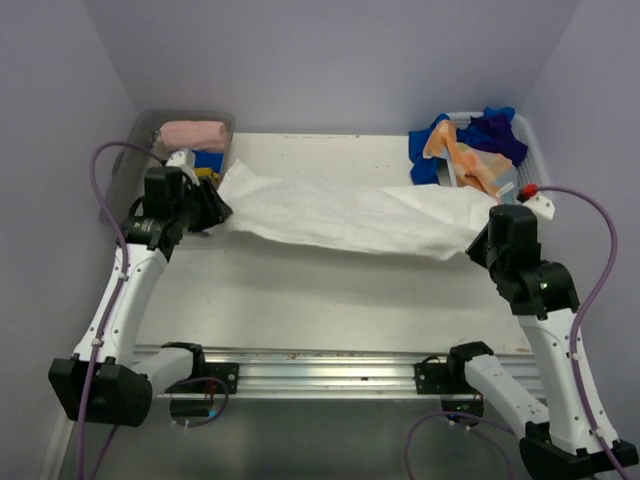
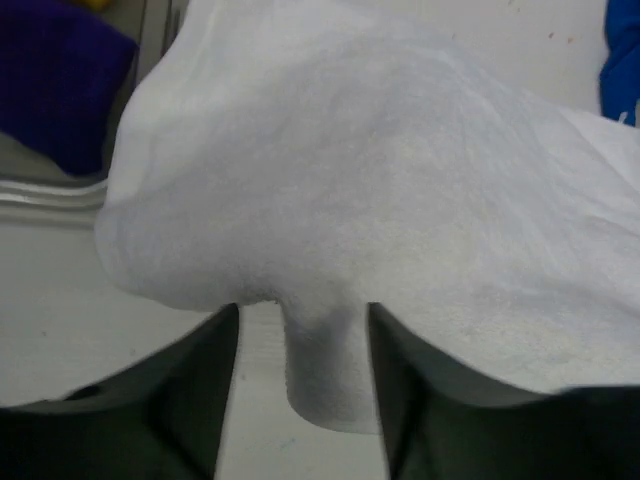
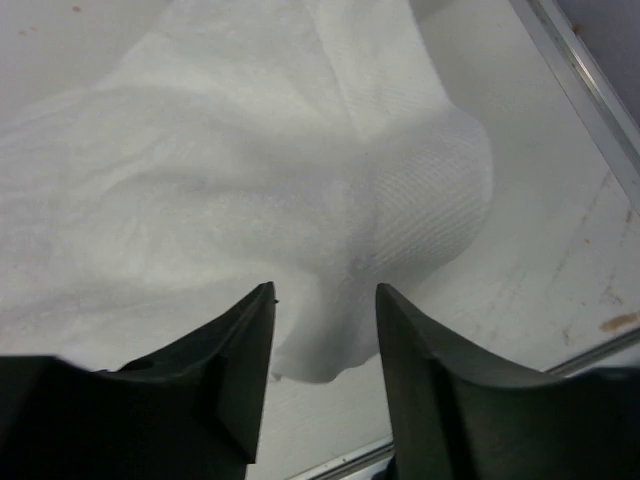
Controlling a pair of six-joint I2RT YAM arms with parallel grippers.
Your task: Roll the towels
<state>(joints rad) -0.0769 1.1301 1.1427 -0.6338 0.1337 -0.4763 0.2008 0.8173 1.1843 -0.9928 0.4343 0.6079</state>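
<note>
The white towel [image 1: 350, 215] is spread in the air above the surface [image 1: 300, 290], just left of the lattice basket [image 1: 537, 150]. Soft, light, limp cloth is expected, so corners are to be pinched. The left gripper [image 2: 302, 307] jaws stand apart around the corner far from the basket. The right gripper [image 3: 325, 286] jaws are not clamped on the near corner.

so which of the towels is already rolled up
The pink towel, a tight cylinder in the grey tub far left. The white towel is spread out; the blue towel and orange towel sit crumpled.
</note>
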